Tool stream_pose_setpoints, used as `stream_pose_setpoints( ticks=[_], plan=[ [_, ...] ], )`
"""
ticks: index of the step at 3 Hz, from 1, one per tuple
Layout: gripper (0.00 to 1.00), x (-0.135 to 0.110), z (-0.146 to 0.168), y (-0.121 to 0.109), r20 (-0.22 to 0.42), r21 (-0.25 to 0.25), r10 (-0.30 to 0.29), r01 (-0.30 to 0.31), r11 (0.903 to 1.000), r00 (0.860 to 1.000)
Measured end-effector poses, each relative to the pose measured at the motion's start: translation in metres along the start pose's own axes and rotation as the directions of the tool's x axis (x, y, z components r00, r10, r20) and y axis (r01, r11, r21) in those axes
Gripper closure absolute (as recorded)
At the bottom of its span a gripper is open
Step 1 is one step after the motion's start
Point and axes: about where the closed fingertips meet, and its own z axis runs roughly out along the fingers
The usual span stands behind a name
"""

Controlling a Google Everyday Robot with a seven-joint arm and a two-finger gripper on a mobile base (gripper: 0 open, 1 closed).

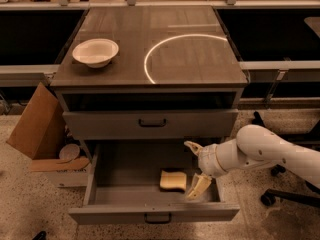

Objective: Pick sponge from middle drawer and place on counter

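While the middle drawer (127, 181) stands pulled out at the front of the bench, the sponge (173, 180) lies flat on its grey floor, a little right of the middle and closer to the front wall than to the back. The gripper (196, 167) is over the right part of this drawer, just beside the sponge on its right side. Its jaws are spread wide. One finger points up near the back of the drawer. The other finger points down toward the front wall, and its tip is very near the right edge of the sponge. I cannot tell if it touches the sponge. Nothing is between the jaws. The white arm (270, 151) comes in from the right side of the bench, low, at the height of the open drawer.

The upper drawer (150, 124) above it is closed. On the counter (200, 64) a white bowl (95, 52) stands near the left edge, and a thin white arc (175, 37) curves over the middle and right part. A cardboard box (40, 129) leans on the floor beside the left edge of the bench
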Motion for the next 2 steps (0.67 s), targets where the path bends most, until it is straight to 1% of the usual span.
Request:
stream_pose_setpoints(
  ticks=[1, 2],
  plan=[
    [0.00, 0.004, 0.007, 0.001, -0.001, -0.012, 0.007, -0.007, 0.9999, 1.000],
    [0.00, 0.013, 0.021, 0.001, -0.007, -0.035, 0.020, -0.020, 0.9992, 1.000]
  ],
)
